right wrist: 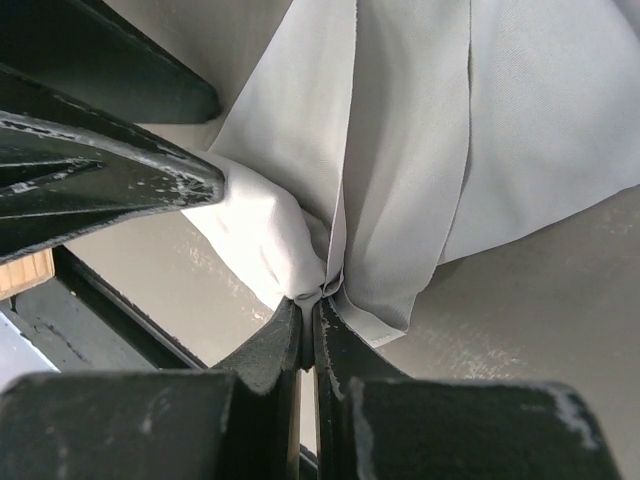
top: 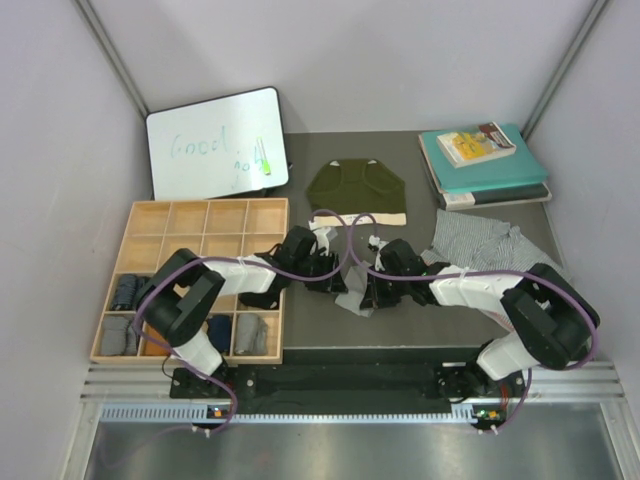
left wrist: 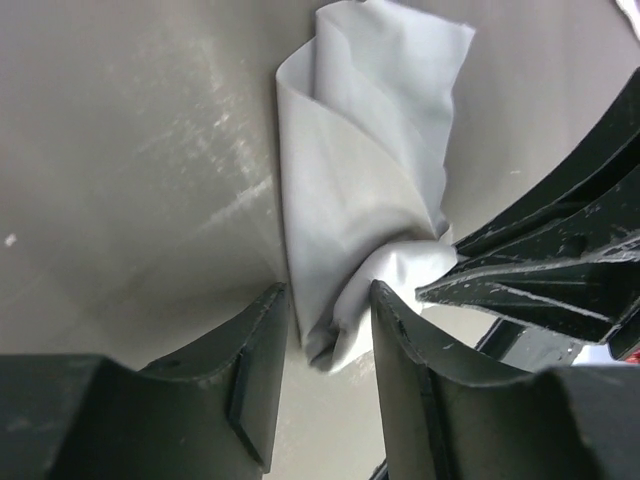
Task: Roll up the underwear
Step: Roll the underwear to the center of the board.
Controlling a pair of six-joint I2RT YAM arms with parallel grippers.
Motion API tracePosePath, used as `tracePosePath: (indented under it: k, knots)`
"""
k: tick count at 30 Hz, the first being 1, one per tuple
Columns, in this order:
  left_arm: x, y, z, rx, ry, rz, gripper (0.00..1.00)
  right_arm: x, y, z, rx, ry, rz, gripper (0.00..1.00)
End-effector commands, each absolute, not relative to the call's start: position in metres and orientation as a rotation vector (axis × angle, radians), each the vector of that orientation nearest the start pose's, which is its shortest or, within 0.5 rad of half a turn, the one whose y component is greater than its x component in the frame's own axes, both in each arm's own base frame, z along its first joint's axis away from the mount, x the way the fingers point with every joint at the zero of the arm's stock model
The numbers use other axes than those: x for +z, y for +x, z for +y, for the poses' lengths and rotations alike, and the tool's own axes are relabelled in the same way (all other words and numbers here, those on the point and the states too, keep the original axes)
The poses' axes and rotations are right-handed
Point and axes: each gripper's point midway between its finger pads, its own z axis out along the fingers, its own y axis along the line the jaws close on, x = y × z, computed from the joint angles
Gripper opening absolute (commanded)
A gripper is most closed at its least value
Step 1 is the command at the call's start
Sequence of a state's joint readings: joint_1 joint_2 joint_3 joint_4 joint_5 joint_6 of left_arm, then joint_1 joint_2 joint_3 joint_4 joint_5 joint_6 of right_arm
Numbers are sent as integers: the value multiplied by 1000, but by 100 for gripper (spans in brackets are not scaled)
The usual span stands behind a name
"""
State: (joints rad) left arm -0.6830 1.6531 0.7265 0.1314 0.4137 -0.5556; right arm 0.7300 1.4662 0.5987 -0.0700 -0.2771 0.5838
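The table point(top: 320, 335) carried a wooden tray point(top: 205, 201) on its left side, a whiteboard point(top: 215, 142) behind the tray, and books point(top: 490, 165) in the far right corner. The green underwear point(top: 357, 190) lay flat at the far middle, with its cream waistband toward the arms. The patterned underwear point(top: 480, 240) lay crumpled on the right, in front of the books.

The grey underwear point(top: 355, 300) was at the near middle of the table, between the two grippers. In the left wrist view it point(left wrist: 360, 200) was a narrow folded bundle. Its long axis ran straight away from the left gripper point(left wrist: 328, 340), and its near end sat in the gap between the jaws. These jaws were spread, one on each side of the cloth, and were not squeezing it. The right gripper point(right wrist: 312, 310) came from the opposite side. Its jaws were pressed together and pinched a bunched fold at the same end of the grey underwear point(right wrist: 420, 150), whose pleats fanned out away from it. The tips of both grippers were very near each other.
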Motion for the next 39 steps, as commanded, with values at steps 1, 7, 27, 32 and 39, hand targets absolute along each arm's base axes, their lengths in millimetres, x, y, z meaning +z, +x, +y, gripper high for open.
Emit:
tracePosePath:
  k: [1,7,27,32,39]
  knots:
    - [22,228,-311,-1118,374,2497,43,-11,165,235,697,-314,2791,0]
    - [8,218,-315,-1145,374,2525,22,-11,166,230,682,-297,2791,0]
    - [18,200,-305,-1059,371,2763,0,108,170,253,467,-745,2120,78]
    - [15,194,-305,-1073,364,2815,0,101,160,282,448,-918,2004,74]
    - [17,192,-307,-1086,371,2832,0,74,139,305,409,-1117,1946,69]
